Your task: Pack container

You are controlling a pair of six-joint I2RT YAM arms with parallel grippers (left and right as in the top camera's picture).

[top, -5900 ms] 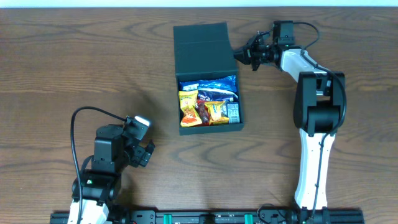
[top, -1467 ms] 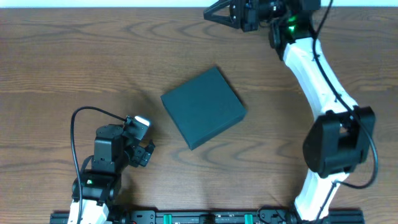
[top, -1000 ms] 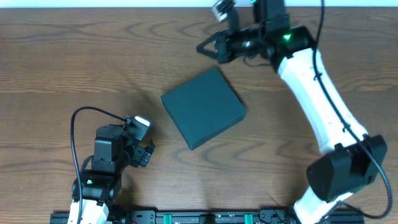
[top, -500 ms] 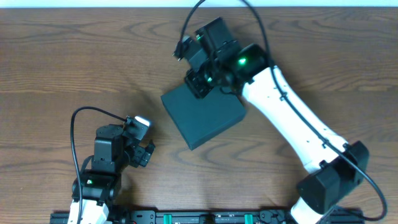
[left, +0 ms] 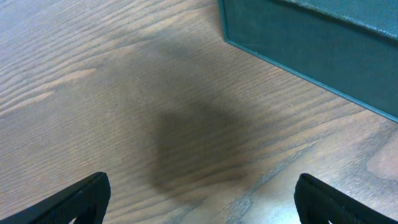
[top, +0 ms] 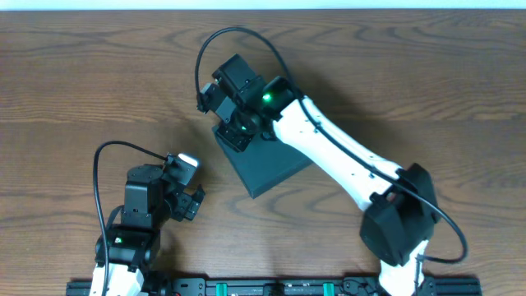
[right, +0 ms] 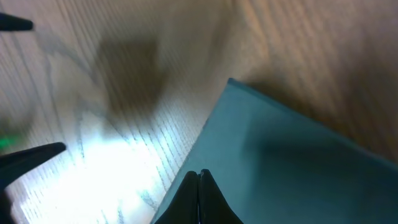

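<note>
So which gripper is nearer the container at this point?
Right. The right gripper, shut, is over the far left corner of the container. The left gripper, open, sits off to the container's near left, apart from it.

dark teal container [top: 271, 160] on brown wood-grain table [top: 82, 82]; white arm [top: 329, 152].

Closed dark teal container [top: 275, 163], skewed mid-table
</note>
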